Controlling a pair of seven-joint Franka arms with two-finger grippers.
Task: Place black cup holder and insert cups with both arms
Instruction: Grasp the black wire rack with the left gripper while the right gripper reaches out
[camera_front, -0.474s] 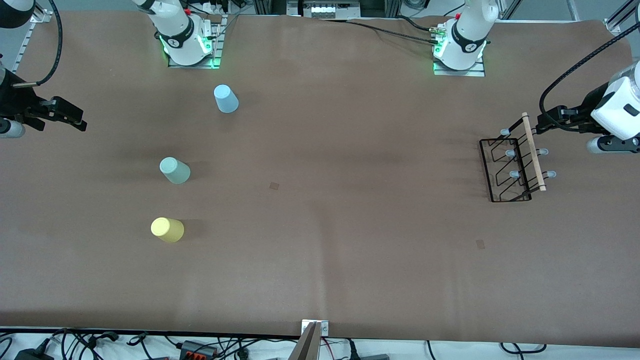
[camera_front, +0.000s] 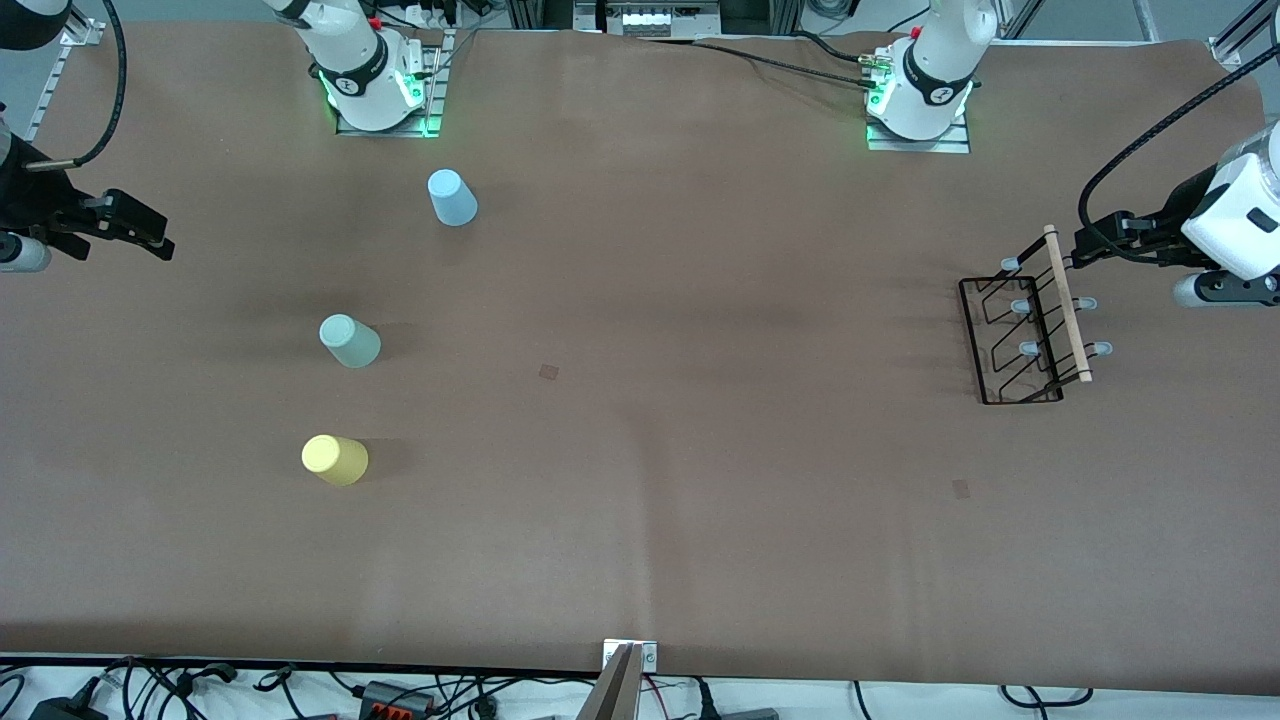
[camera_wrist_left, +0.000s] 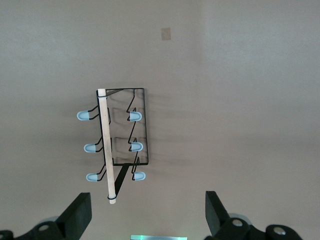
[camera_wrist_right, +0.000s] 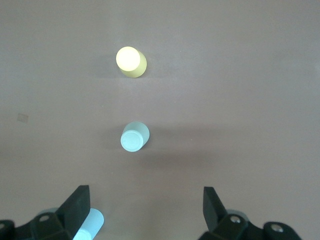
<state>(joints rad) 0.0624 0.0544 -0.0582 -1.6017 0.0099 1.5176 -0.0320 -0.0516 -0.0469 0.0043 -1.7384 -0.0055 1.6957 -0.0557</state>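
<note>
The black cup holder (camera_front: 1030, 332) stands upright toward the left arm's end of the table, its wooden handle (camera_front: 1066, 305) on top. My left gripper (camera_front: 1090, 242) hangs open high above the table, well short of the handle, touching nothing. The left wrist view shows the cup holder (camera_wrist_left: 122, 134) ahead of the open left gripper (camera_wrist_left: 149, 215). Three cups stand upside down toward the right arm's end: light blue (camera_front: 452, 197) farthest from the front camera, pale green (camera_front: 349, 341) in the middle, yellow (camera_front: 335, 459) nearest. My right gripper (camera_front: 140, 233) is open, apart from them. The right wrist view shows the yellow cup (camera_wrist_right: 131, 61), the green cup (camera_wrist_right: 134, 137) and the blue cup (camera_wrist_right: 90, 225).
Brown paper (camera_front: 650, 450) covers the table. The arm bases (camera_front: 375, 90) (camera_front: 920, 100) stand along the edge farthest from the front camera. Cables (camera_front: 200, 690) and a metal bracket (camera_front: 625, 680) lie along the edge nearest that camera.
The right arm's wrist has shifted very slightly. The cups, the cup holder and the left arm have not moved.
</note>
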